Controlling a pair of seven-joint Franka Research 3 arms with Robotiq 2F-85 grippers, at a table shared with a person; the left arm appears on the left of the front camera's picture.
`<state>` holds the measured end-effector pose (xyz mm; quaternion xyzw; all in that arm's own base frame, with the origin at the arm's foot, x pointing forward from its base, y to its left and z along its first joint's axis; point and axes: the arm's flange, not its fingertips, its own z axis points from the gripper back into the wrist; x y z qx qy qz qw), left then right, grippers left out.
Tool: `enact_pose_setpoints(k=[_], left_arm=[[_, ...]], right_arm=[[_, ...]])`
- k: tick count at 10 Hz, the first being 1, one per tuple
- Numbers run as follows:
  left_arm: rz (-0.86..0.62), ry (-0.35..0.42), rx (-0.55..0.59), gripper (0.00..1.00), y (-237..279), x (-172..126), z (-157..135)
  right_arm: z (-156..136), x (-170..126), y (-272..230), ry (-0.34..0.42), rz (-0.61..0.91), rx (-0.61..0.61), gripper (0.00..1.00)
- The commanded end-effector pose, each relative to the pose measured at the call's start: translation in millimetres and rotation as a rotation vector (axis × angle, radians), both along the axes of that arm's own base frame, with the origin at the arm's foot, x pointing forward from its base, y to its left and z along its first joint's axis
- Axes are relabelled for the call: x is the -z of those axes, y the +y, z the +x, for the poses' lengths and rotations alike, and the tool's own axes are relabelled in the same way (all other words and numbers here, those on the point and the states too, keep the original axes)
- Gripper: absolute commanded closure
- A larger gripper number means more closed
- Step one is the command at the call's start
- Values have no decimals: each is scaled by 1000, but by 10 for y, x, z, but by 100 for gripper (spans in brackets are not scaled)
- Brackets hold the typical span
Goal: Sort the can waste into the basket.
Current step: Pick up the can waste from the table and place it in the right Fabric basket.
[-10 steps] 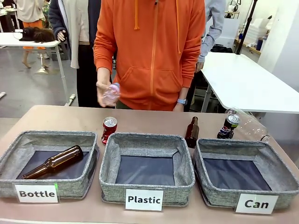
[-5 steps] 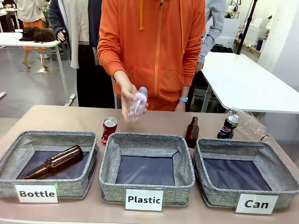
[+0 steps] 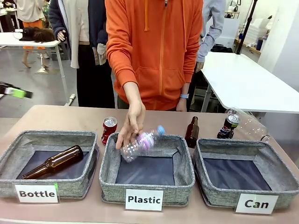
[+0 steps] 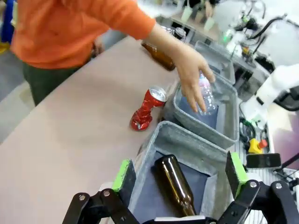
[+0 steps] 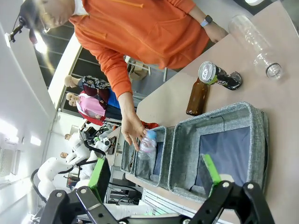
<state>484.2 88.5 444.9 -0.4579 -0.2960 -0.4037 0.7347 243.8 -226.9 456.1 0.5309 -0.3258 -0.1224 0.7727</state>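
The dented red can (image 3: 110, 129) stands on the table behind the gap between the Bottle and Plastic baskets. The dark printed can (image 3: 230, 126) stands behind the grey basket labelled "Can" (image 3: 222, 198), which holds nothing. My left gripper (image 4: 180, 172) hangs open over the Bottle basket, with the red can (image 4: 147, 108) ahead of it; one green pad (image 3: 14, 92) shows at the far left. My right gripper (image 5: 154, 172) is open and bare off to the side of the Can basket (image 5: 210, 121), the dark can (image 5: 217, 76) beyond it.
A person's hand (image 3: 131, 126) lowers a crushed clear bottle (image 3: 140, 142) into the Plastic basket (image 3: 112, 189). One brown bottle (image 3: 56, 162) lies in the Bottle basket (image 3: 9, 184); another (image 3: 192, 132) lies by the dark can. A clear plastic bottle (image 3: 252, 125) lies far right.
The person's hand has brought the crushed plastic bottle down from waist height to the Plastic basket. A tip of my left gripper has appeared at the far left.
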Motion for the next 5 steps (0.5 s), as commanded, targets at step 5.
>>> enact_pose_setpoints(k=[5], left_arm=[[180, 111, 137, 0, -583, 53, 576]], right_arm=[[14, -7, -10, -39, 4, 0, 0]])
